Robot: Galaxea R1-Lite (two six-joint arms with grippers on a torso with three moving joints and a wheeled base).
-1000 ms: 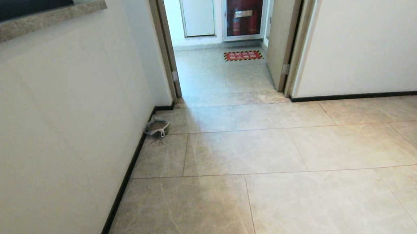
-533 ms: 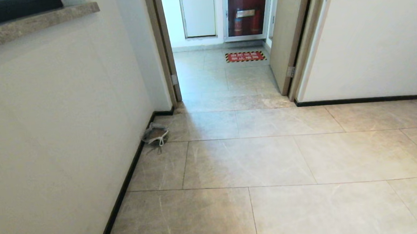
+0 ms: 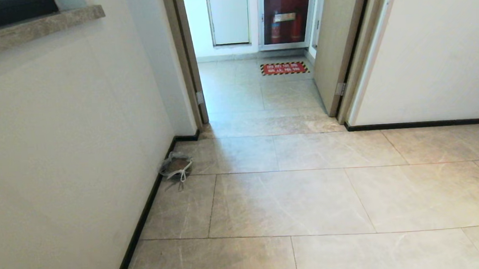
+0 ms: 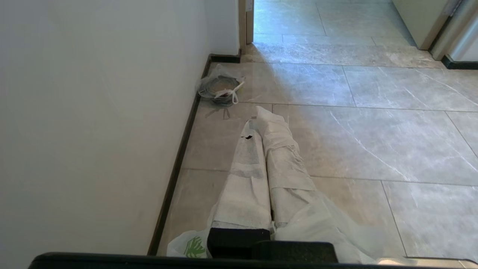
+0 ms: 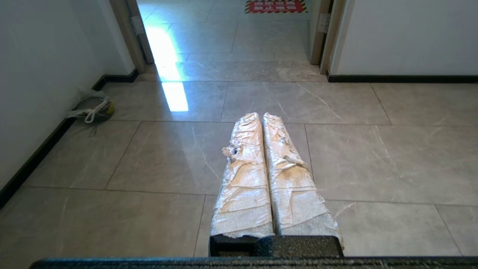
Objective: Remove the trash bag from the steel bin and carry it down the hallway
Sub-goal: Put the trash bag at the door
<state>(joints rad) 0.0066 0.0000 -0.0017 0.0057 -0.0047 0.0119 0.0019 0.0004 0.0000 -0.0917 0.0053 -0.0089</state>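
Two tools are level and pointing down the hallway, and only one carries anything. Its glossy tiles run on to an open doorway; a drift toward the cream wall on the robot's left could drag the load along it or snag it on the door frame.

Next in size, the trash bag hangs from the left tool, whose wrapped fingers are pressed together on the thin film. Most of it drops below the wrist view's edge, so I cannot see how much plastic is pinched or whether a loop handle is caught; a shallow pinch could slip.

A greyish bag lies against the baseboard ahead, close enough to catch the hanging load.

Right tool is closed and empty.

No steel bin appears in any view.
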